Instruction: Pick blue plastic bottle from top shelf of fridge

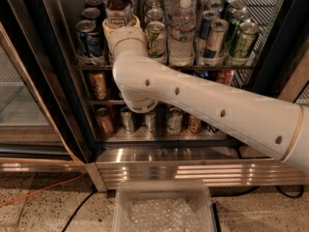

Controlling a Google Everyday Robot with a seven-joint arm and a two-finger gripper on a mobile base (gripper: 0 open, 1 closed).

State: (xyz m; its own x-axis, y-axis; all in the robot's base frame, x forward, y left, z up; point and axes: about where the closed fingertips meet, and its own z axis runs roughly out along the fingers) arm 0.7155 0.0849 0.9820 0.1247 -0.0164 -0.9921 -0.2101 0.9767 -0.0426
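The blue plastic bottle [118, 6], with dark brown liquid, a white cap and a white label, is upright at the front left of the top shelf [193, 65] of the fridge [60, 81]. My gripper [120, 29] reaches in from the lower right at the end of the white arm [203, 105]. It sits right at the bottle's lower part. The bottle's base is hidden behind my wrist.
A blue drink can [89, 38] stands left of the bottle. Green-white cans [155, 35], ribbed water bottles [182, 28] and more cans [241, 40] stand to its right. Two lower racks hold cans [174, 121]. A clear bin [161, 211] sits on the floor below the steel grille [193, 173].
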